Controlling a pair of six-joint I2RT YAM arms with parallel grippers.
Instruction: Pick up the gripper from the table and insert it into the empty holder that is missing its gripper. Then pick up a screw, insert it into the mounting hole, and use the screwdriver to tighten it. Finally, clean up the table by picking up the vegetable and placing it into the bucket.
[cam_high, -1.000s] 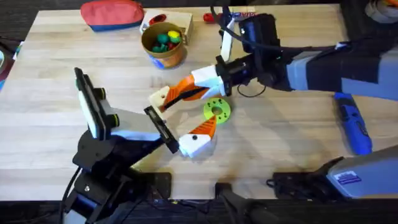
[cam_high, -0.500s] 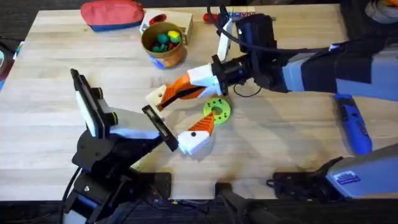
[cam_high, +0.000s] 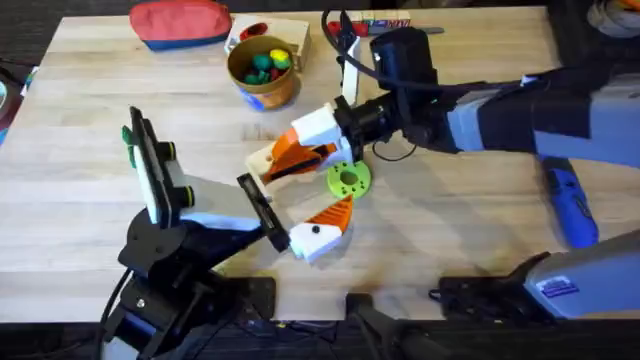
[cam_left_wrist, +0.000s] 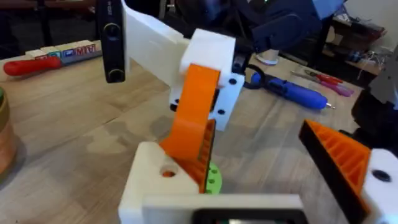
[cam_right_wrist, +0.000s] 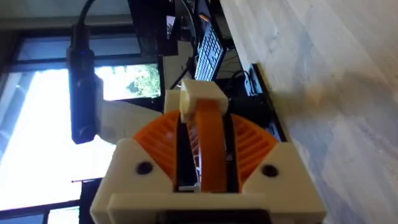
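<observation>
My right gripper (cam_high: 312, 138) reaches across the middle, shut on the gripper (cam_high: 298, 153), a small orange wedge. Seen from the right wrist, the wedge (cam_right_wrist: 211, 146) stands between the ribbed orange pads (cam_right_wrist: 255, 146). Its lower end touches the holder (cam_high: 262, 159), the bare white finger block of my left gripper (cam_high: 300, 192). In the left wrist view the wedge (cam_left_wrist: 194, 115) leans into the holder (cam_left_wrist: 155, 180), whose hole shows beside it. The left gripper is open; its other finger (cam_left_wrist: 342, 155) carries an orange pad. The blue screwdriver (cam_high: 568, 205) lies at the right. The bucket (cam_high: 263, 72) stands behind. The screw is out of view; a bit of green, likely the vegetable, shows past the left arm.
A lime-green ring (cam_high: 348, 180) lies just under the right gripper. The bucket holds coloured toy pieces. A red pouch (cam_high: 180, 22) sits at the back left, a small box (cam_high: 290, 32) beside the bucket. A red-handled tool (cam_left_wrist: 25, 65) lies along the far edge.
The right gripper has shifted left with the orange wedge and turned it steeper against the holder. The left arm has shifted slightly to the right.
</observation>
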